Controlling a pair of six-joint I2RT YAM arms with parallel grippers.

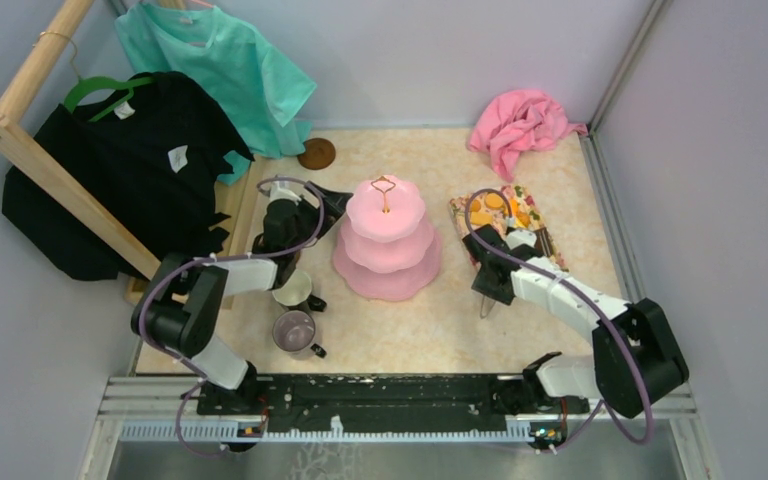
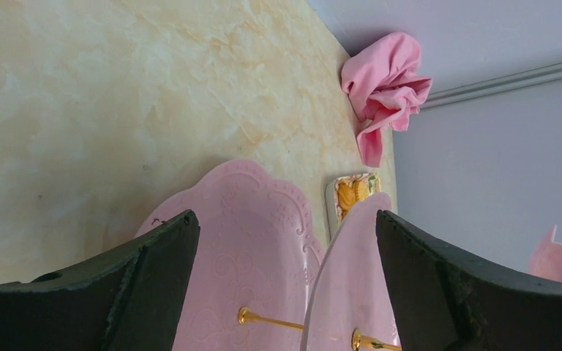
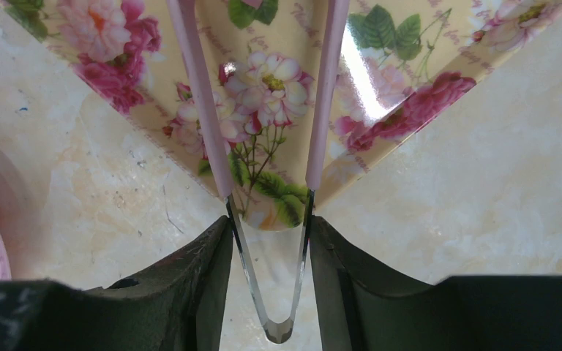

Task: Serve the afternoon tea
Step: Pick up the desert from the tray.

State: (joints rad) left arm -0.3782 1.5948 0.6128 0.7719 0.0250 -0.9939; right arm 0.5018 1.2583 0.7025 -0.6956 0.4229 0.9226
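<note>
The pink three-tier cake stand [image 1: 387, 240] with its gold loop stands mid-table. My left gripper [image 1: 332, 212] is open at its left side; in the left wrist view the tiers [image 2: 256, 241] fill the gap between the fingers of this gripper [image 2: 285, 219], untouched. A white mug [image 1: 293, 290] and a grey-purple mug [image 1: 295, 330] sit near the left arm. A brown saucer [image 1: 317, 153] lies at the back. My right gripper [image 1: 490, 272] [image 3: 271, 227] is shut on pink-armed metal tongs [image 3: 203, 110] over the near corner of the floral mat [image 3: 380, 88], which carries snacks [image 1: 495, 207].
A pink cloth [image 1: 520, 125] lies crumpled at the back right corner. A wooden rack [image 1: 50, 170] with a black shirt [image 1: 110, 180] and a teal shirt [image 1: 220, 70] leans over the left side. Walls close in the table at the back and right.
</note>
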